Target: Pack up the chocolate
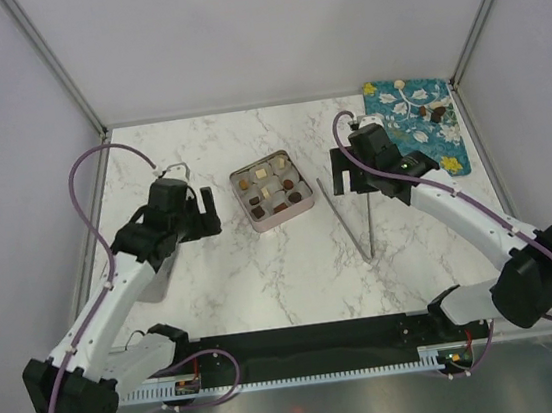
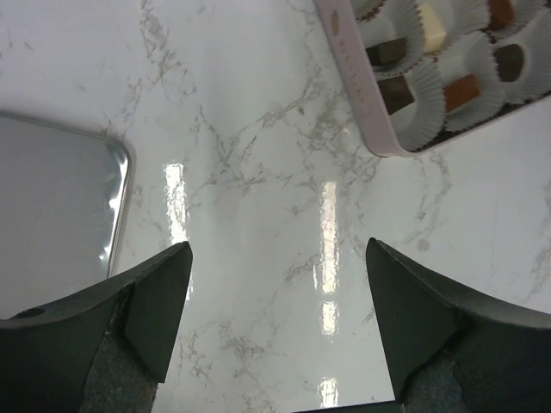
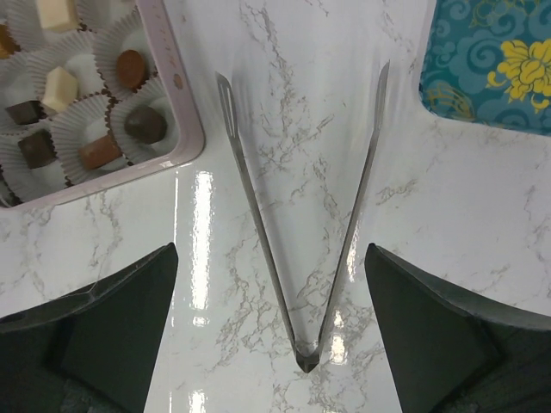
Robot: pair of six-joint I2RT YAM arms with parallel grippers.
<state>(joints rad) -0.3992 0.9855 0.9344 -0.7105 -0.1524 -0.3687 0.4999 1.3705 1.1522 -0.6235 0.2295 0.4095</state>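
The chocolate pieces sit in white paper cups inside an open pink tin at the table's middle. They are brown, dark and cream in the right wrist view and the left wrist view. A few more pieces lie on a blue flowered mat at the back right. My left gripper is open and empty over bare marble, left of the tin. My right gripper is open and empty above the metal tongs.
The tongs lie open in a V between the tin and the mat, hinge toward the near edge. A shiny flat lid lies at the left under my left arm. The tin's wall is to the right of my left fingers.
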